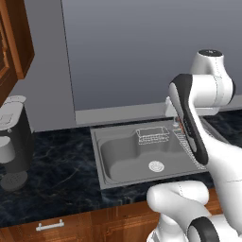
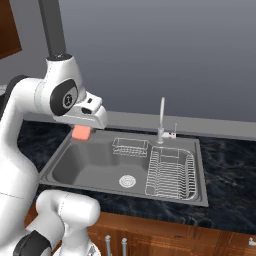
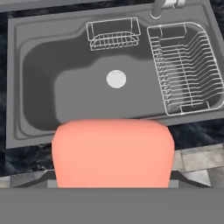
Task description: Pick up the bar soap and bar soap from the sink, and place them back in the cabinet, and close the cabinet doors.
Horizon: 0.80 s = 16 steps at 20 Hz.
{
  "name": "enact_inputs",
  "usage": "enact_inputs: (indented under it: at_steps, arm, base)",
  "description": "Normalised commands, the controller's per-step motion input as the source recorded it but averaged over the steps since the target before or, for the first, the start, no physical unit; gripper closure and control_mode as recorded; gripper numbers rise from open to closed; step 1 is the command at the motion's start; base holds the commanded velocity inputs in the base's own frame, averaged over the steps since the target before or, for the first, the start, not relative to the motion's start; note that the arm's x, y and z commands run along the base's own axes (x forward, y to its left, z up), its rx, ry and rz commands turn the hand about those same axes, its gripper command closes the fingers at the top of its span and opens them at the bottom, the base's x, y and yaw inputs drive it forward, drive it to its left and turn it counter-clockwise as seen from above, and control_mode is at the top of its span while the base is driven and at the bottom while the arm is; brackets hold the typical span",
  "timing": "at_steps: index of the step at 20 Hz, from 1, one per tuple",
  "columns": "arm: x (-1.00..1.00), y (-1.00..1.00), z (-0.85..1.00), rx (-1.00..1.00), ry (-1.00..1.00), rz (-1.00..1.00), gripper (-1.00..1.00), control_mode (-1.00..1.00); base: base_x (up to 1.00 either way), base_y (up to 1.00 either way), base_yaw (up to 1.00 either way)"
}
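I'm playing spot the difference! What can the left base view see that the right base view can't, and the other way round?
Left base view alone: a coffee machine on the counter. Right base view alone: the pink bar soap under the hand, held above the sink's left edge, and the whole faucet. Both: the grey sink, its drain and wire basket.

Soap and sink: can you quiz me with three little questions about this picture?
1. True or false: the soap lies on the sink floor.
2. What sits right of the drain in the hand view? A) dish rack B) kettle C) plate
3. Fill in: the faucet stands at the sink's ____ rim.

Key: 1 false, the pincer holds it above the sink. 2 A. 3 back.
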Motion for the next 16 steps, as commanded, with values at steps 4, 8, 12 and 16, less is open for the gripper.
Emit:
enact_inputs:
  at_steps: [4,8,12,16]
  arm:
    - [-0.49,-0.02,0.10,-0.01,-0.03,0.05,1.00,-1.00]
    - [-0.51,0.00,0.10,0.00,-0.01,0.07,1.00,-1.00]
    - [-0.38,0.00,0.11,0.00,0.00,0.04,1.00,-1.00]
    - [-0.37,0.00,0.10,0.00,0.00,0.04,1.00,-1.00]
  base:
    - [0.00,0.00,0.00]
    - [0.00,0.00,0.00]
    - [0.00,0.00,0.00]
    - [0.00,0.00,0.00]
